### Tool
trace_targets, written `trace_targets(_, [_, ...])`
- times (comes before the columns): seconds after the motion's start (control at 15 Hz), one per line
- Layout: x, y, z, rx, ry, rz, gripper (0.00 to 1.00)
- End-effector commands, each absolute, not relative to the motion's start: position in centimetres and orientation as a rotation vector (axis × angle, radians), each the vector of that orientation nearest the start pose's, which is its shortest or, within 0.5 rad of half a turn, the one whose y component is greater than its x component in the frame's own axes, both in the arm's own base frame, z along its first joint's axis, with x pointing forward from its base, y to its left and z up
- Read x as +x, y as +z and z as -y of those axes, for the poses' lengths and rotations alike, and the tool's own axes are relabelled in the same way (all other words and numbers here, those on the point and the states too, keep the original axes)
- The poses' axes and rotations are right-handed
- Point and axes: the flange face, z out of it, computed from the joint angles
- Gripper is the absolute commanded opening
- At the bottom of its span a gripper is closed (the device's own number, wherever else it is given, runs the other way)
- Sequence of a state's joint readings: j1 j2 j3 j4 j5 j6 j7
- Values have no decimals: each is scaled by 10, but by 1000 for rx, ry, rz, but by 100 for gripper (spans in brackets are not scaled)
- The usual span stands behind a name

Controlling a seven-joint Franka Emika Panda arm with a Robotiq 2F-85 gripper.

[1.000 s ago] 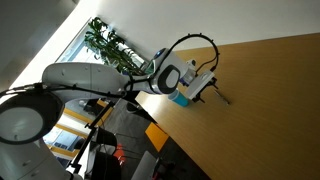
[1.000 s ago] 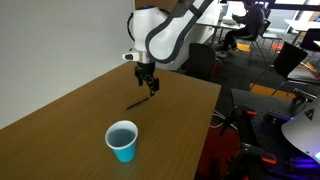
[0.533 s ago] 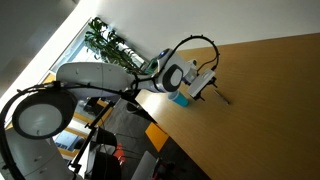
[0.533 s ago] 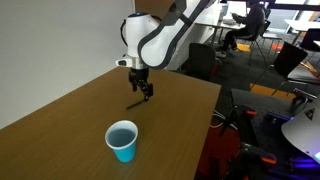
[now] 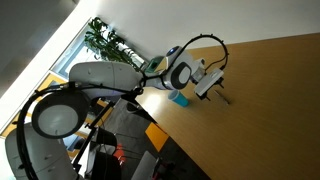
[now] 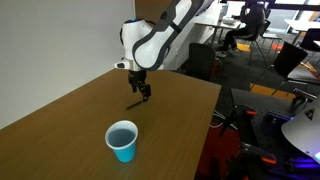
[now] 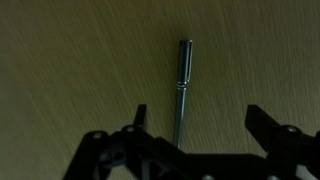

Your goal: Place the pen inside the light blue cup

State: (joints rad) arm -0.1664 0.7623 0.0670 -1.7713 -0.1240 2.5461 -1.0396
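Your gripper (image 7: 197, 125) hangs with its jaws spread wide over the pen (image 7: 182, 90), which lies flat on the wooden table (image 6: 60, 120) between the two fingers (apparently untouched, though its near end is hidden), well apart from the upright light blue cup (image 6: 122, 140).

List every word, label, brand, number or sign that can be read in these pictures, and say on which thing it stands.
No text can be read in any view.
The pen shows no print in the wrist view.
The light blue cup is plain.
The robot arm and the wooden table show no legible marking.
Anything in the office background is too small and blurred to read.
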Motion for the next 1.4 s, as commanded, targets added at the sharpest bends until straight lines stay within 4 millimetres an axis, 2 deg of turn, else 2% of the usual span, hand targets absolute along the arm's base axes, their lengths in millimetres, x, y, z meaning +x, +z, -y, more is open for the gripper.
trace_targets(0.0, [663, 126, 73, -2729, 47, 1569, 100])
trace_targets(0.47, [664, 107, 75, -2724, 83, 1554, 100])
trace_targets(0.6, [664, 103, 75, -2722, 89, 1550, 95])
trace_targets(0.73, [664, 101, 75, -2720, 91, 1548, 78])
trace_targets(0.8, [665, 100, 75, -2720, 92, 1547, 64])
trace_targets(1.33, [669, 102, 75, -2721, 89, 1545, 3])
